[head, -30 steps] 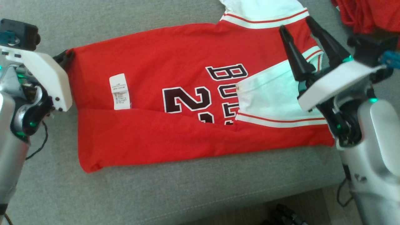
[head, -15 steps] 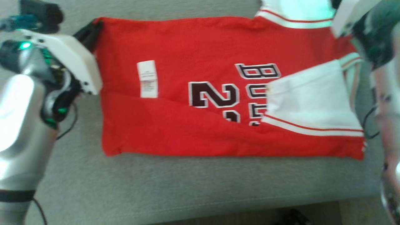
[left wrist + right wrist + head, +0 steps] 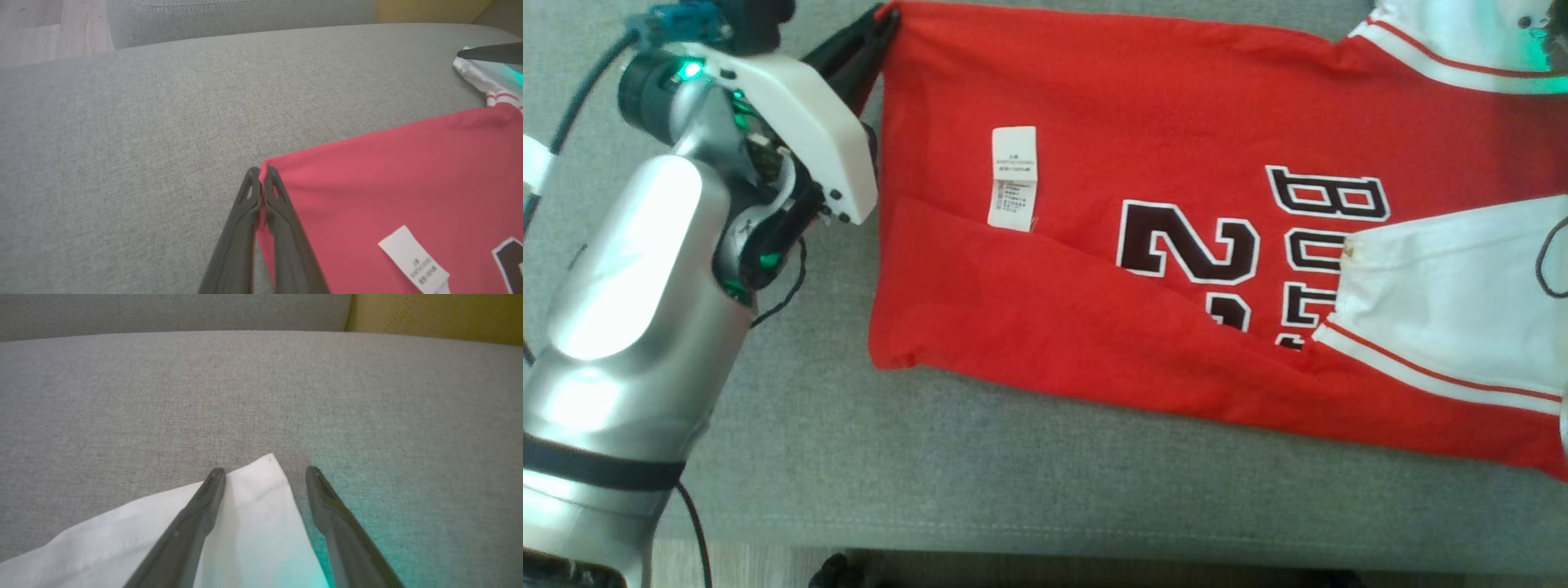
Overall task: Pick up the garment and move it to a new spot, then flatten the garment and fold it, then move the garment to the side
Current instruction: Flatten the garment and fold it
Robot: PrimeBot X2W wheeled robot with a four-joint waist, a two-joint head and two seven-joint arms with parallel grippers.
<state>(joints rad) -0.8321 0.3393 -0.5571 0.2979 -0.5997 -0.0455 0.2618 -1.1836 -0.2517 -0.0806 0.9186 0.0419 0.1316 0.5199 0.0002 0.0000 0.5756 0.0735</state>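
Note:
The garment is a red jersey with white sleeves and dark lettering, lying flat on the grey sofa seat with its lower edge folded up. My left gripper is shut on the garment's far left hem corner. In the left wrist view the left gripper pinches the corner of the red cloth between its two fingers. My right gripper stands open, its fingers straddling the tip of a white sleeve without pinching it.
The grey seat cushion runs to a front edge near the bottom of the head view. A grey backrest and a yellow cushion rise behind. Wooden floor lies past the sofa's end. A white care label sits on the garment.
The head camera has swung left, shifting the whole picture right. My left gripper has closed on the hem corner. My right gripper has left the folded sleeve for the far sleeve's tip.

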